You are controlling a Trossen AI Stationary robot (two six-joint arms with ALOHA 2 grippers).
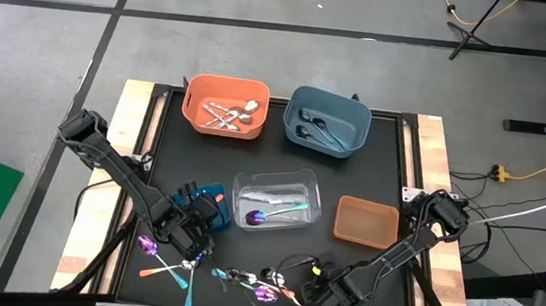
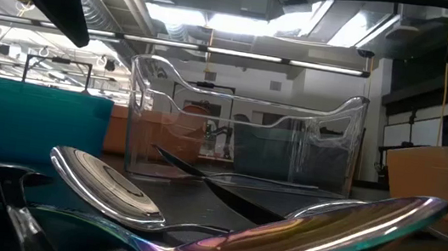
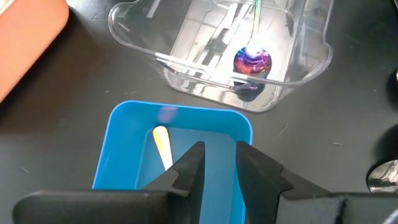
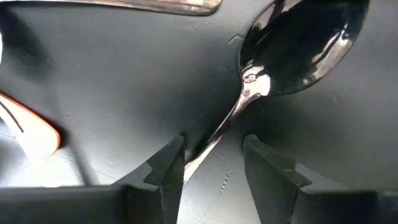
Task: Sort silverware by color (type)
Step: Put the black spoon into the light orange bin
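R gripper (image 4: 211, 162), fingers apart astride dark spoon (image 4: 298, 53) handle: light, stiff, slick—pinch mid-handle; L gripper (image 3: 219, 168) fingers slightly apart, empty.

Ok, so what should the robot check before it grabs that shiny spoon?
1. Right gripper down at the shiny silver metal spoon: ok, its handle runs between the fingers.
2. Right fingers open: ok, gaps show on both sides of the handle.
3. Spoon lying clear: cannot tell; an orange-handled utensil lies close by.
4. Target orange plastic bin with silver pieces reachable: cannot tell, it sits at the table's far side.
5. Left gripper out of the way: ok, it hangs over the small blue plastic bin.
6. Left fingers empty: ok, nothing between them.
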